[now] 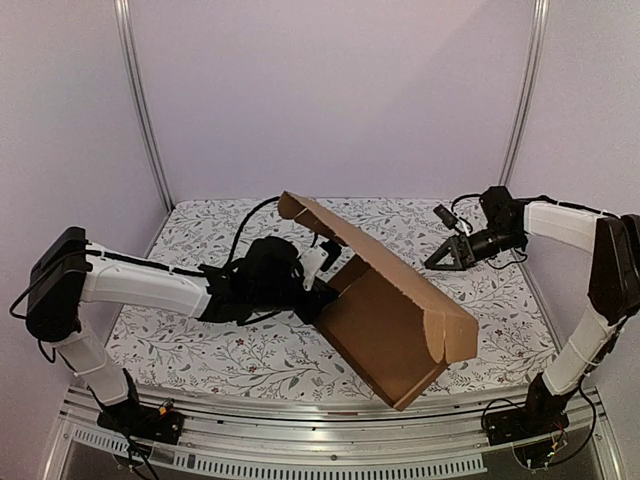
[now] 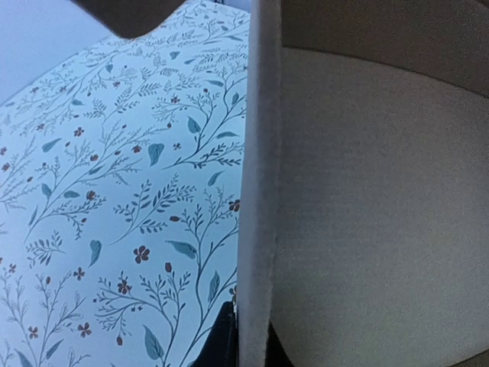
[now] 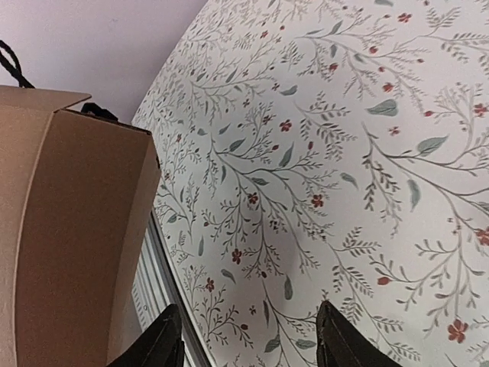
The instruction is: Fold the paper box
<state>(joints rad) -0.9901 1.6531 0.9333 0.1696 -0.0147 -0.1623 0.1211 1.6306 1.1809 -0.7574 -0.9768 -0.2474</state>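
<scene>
**Folding of the paper box (image 1: 390, 310) partly done**

The box stands tilted on the table (image 1: 200, 340), one long wall turned up, its flaps not yet tucked. The left fingers (image 2: 220, 345) pinch a panel edge; the right fingers (image 3: 160, 340), spread and empty, hover apart from it. Most folds appear done.

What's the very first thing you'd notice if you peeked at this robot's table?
The big brown paper box, tipped up in the middle of the flowery tablecloth with one long flap raised. The left gripper pinches its edge, while the right gripper hangs open off to the right, holding nothing.
</scene>
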